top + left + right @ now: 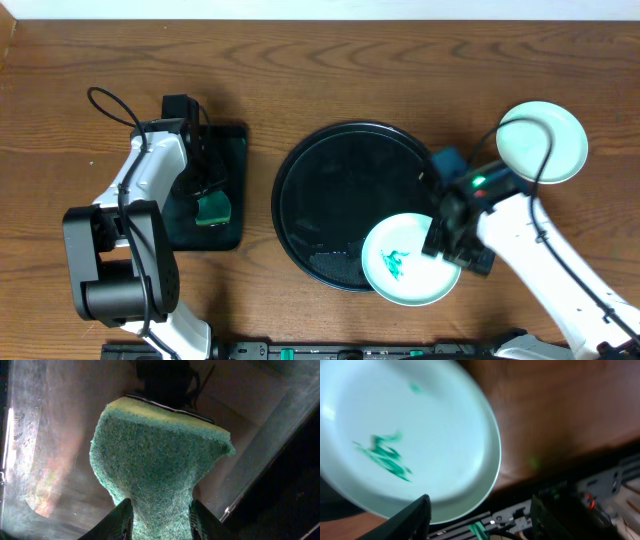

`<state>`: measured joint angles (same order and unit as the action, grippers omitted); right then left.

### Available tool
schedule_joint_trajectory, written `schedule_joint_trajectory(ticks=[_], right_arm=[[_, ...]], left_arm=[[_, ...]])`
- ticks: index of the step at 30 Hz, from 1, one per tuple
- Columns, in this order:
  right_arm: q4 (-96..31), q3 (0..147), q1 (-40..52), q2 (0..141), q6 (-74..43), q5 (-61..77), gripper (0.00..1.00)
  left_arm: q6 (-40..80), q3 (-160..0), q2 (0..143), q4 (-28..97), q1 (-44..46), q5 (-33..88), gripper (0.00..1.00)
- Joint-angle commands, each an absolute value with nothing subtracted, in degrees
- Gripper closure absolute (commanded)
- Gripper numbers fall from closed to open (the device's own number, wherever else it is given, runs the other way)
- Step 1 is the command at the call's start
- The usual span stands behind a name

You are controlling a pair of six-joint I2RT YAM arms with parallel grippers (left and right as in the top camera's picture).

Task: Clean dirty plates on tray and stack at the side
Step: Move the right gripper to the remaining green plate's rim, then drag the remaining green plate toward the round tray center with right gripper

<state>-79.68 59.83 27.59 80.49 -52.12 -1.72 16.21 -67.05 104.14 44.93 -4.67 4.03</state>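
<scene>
My left claw pinches the green sponge, ready for scrubbing. My right claw stands wide, above the rim of the smeared plate, I judge for a lift.

Brown wooden table, grain running side to side; same table blurred in the right wrist view. On its left part, a small rectangular black tray, glossy, with a raised rim. Inside it, toward the near end, a green sponge. Up close, sponge rough-faced, thin yellow layer along the far edge, squeezed narrow at the near end. Along the table's near edge, a dark rail with small green and red parts.
</scene>
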Motion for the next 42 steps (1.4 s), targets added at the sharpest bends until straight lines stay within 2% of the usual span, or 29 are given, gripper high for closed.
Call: schedule_joint_trajectory(ticks=[1, 7, 13, 17, 21, 24, 29, 37, 40, 42], right_arm=[[-79.2, 56.3, 31.9, 78.0, -61.9, -0.4, 0.4], [-79.2, 52.8, 36.1, 74.8, -68.1, 2.0, 0.4], [-75.5, 47.1, 36.2, 71.8, -72.9, 2.0, 0.41], [-70.7, 42.8, 35.9, 71.5, -77.7, 1.8, 0.45], [-65.1, 40.3, 35.4, 71.5, -82.0, 0.2, 0.43], [-63.2, 40.2, 34.0, 71.5, -82.3, -2.6, 0.4], [-62.5, 40.0, 32.0, 71.5, -82.3, -6.5, 0.51], [-57.8, 39.2, 30.7, 71.5, -82.2, -10.5, 0.46], [-56.4, 39.1, 30.7, 71.5, -82.0, -11.8, 0.47], [-55.8, 39.1, 30.7, 71.6, -82.0, -12.2, 0.51]], left_arm=[[15.7, -68.1, 103.7, 44.9, -4.6, 3.9, 0.62], [15.7, -68.1, 103.7, 44.7, -4.6, 3.9, 0.62], [15.7, -68.1, 103.7, 44.5, -4.6, 3.9, 0.62], [15.7, -68.1, 103.7, 44.5, -4.6, 3.9, 0.62], [15.7, -68.1, 103.7, 44.5, -4.6, 3.9, 0.62], [15.7, -68.1, 103.7, 44.5, -4.6, 4.0, 0.62], [15.7, -68.1, 103.7, 44.5, -4.6, 4.1, 0.62], [15.7, -68.1, 103.7, 44.5, -4.6, 4.1, 0.62], [15.7, -68.1, 103.7, 44.5, -4.6, 4.1, 0.62], [15.7, -68.1, 103.7, 44.6, -4.6, 4.1, 0.62]])
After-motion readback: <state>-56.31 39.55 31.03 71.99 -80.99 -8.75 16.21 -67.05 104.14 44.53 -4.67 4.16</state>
